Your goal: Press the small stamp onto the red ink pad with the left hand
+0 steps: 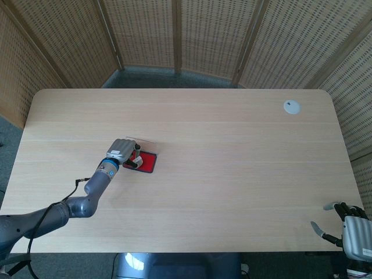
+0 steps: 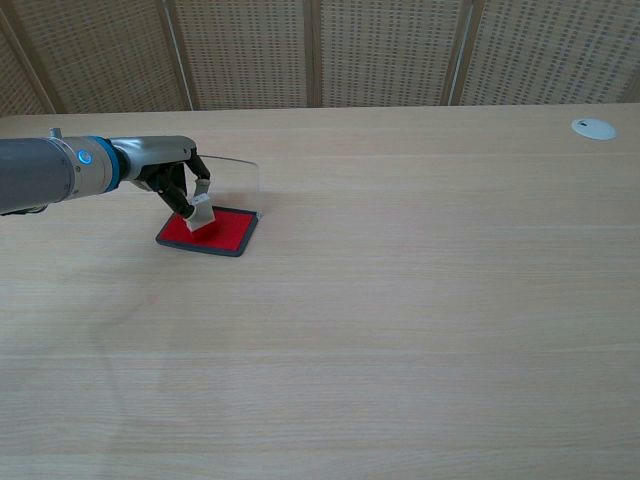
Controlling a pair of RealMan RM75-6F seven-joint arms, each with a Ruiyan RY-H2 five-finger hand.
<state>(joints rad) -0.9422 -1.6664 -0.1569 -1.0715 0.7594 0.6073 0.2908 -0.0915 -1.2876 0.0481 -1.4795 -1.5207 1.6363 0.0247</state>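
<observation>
Before me, a pale wood table (image 1: 232,174); woven cane screens (image 1: 215,35) ring its far edge, grey floor (image 1: 168,78) beneath them.

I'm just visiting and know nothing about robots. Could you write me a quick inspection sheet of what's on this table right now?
Surface: pale wooden table, bare over most of its area.
Job's things: small white stamp tilted, its base on the flat red ink pad; the pad's clear lid stands open behind.
Clutter: small round white disc near the far right corner.
Hands: left hand holds the stamp in its fingers; right hand at the table's near right edge, holding nothing.
Cables: thin black cable along the left arm.
Surroundings: woven cane screens behind.
</observation>
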